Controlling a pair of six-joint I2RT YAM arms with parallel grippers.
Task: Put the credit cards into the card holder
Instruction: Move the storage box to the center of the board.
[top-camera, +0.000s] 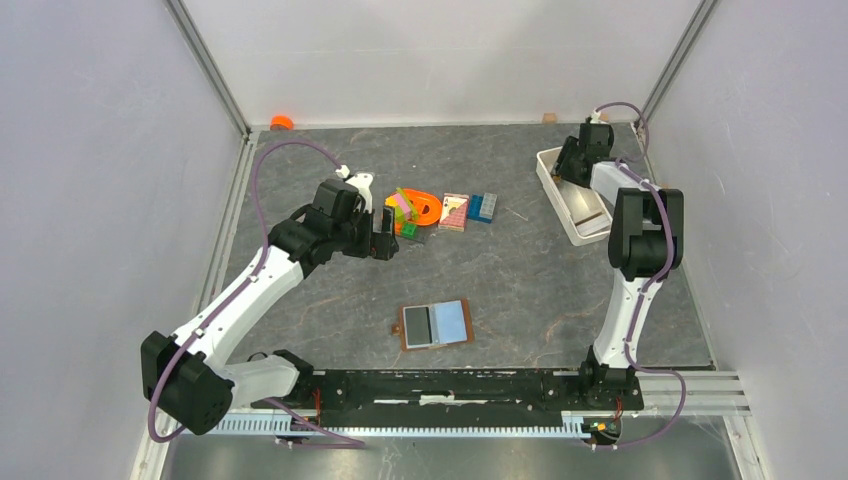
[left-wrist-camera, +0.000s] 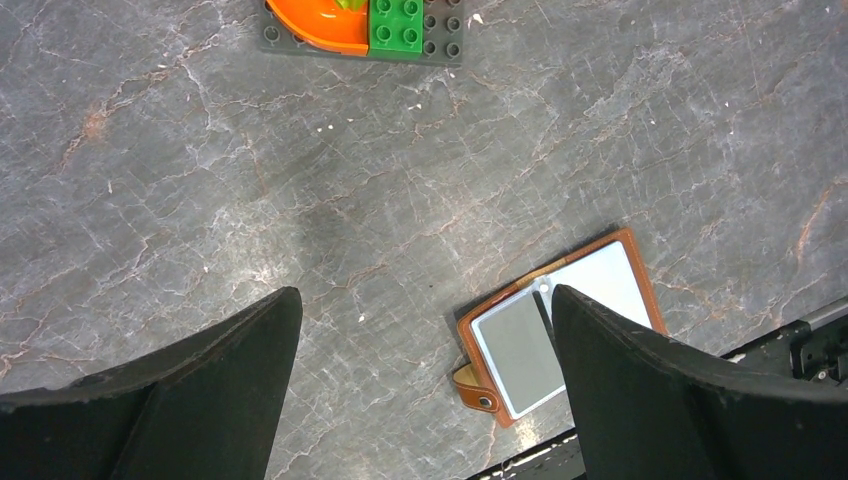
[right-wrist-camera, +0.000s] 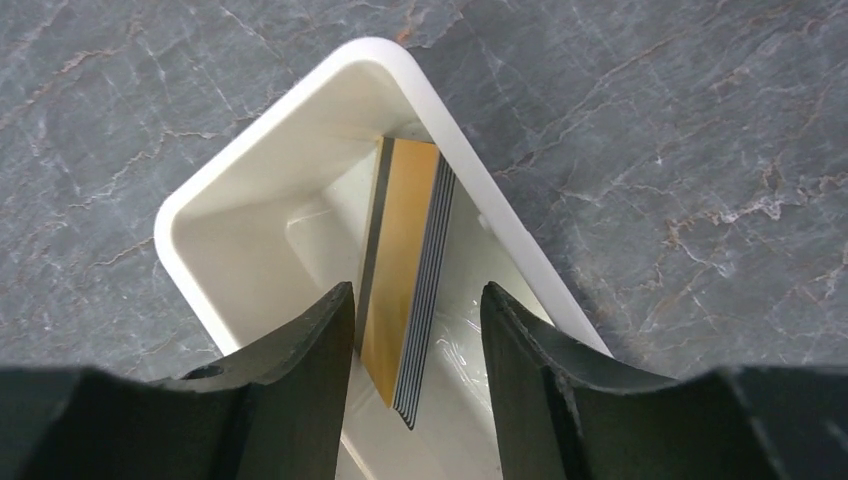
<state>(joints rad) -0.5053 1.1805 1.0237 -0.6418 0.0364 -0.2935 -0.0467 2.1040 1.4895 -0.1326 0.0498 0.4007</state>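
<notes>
The brown card holder (top-camera: 405, 343) lies open near the front middle of the table, with a dark grey card (top-camera: 417, 324) and a light blue card (top-camera: 452, 320) in its two halves. The left wrist view shows the holder's snap strap (left-wrist-camera: 478, 392) and the grey card (left-wrist-camera: 520, 350). My left gripper (top-camera: 385, 238) hangs open above bare table (left-wrist-camera: 420, 300), empty. At the back right, my right gripper (top-camera: 573, 165) reaches into a white tray (top-camera: 550, 175). A stack of credit cards (right-wrist-camera: 405, 250), tan one facing out, leans between its open fingers (right-wrist-camera: 415, 290), a clear gap on the right side.
Toy bricks on a grey plate (top-camera: 415, 212), a pink-and-white block (top-camera: 455, 211) and blue bricks (top-camera: 483, 207) sit to the right of the left gripper. The green brick (left-wrist-camera: 398, 22) shows at the top of the left wrist view. An orange object (top-camera: 281, 122) lies at the back wall.
</notes>
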